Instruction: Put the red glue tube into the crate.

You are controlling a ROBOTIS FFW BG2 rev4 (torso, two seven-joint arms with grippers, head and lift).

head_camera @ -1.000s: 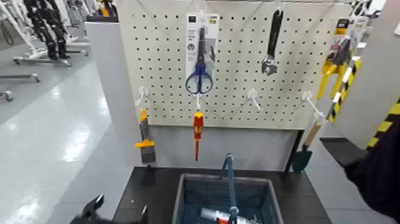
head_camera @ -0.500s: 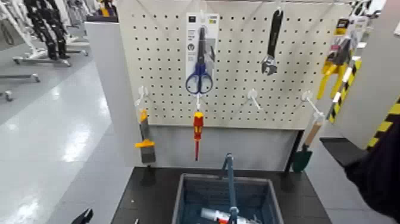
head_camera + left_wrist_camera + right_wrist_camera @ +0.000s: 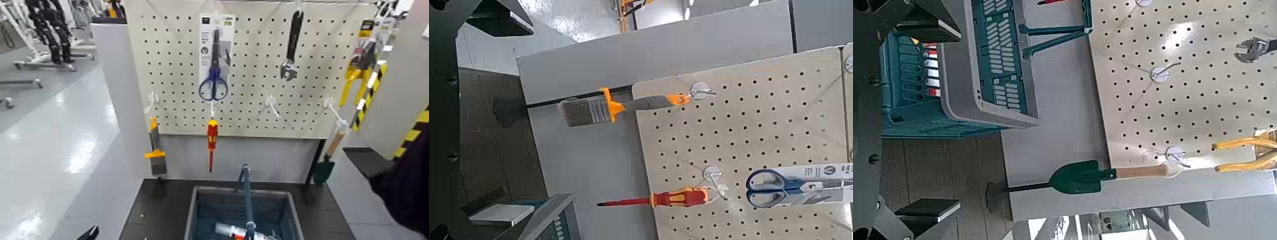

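The red glue tube (image 3: 231, 230) lies inside the crate (image 3: 203, 210), a blue-grey lattice basket with an arched blue handle, at the bottom middle of the head view. In the right wrist view the crate (image 3: 998, 60) shows with a red-and-white item (image 3: 925, 70) inside. Only a tip of my left gripper (image 3: 89, 233) shows, low and left of the crate. In its wrist view the left gripper (image 3: 499, 115) is open and empty, facing the pegboard. My right gripper (image 3: 918, 115) is open and empty beside the crate.
A pegboard (image 3: 255, 64) behind the crate carries scissors (image 3: 214, 64), a red-and-yellow screwdriver (image 3: 212, 142), a brush (image 3: 156, 150), a wrench (image 3: 292, 45) and a green trowel (image 3: 327, 163). The crate stands on a black table (image 3: 159, 204). My dark right arm (image 3: 408, 185) fills the right edge.
My left gripper has moved out of the head view; only one tip stays at the bottom edge. The crate and tube have not moved.
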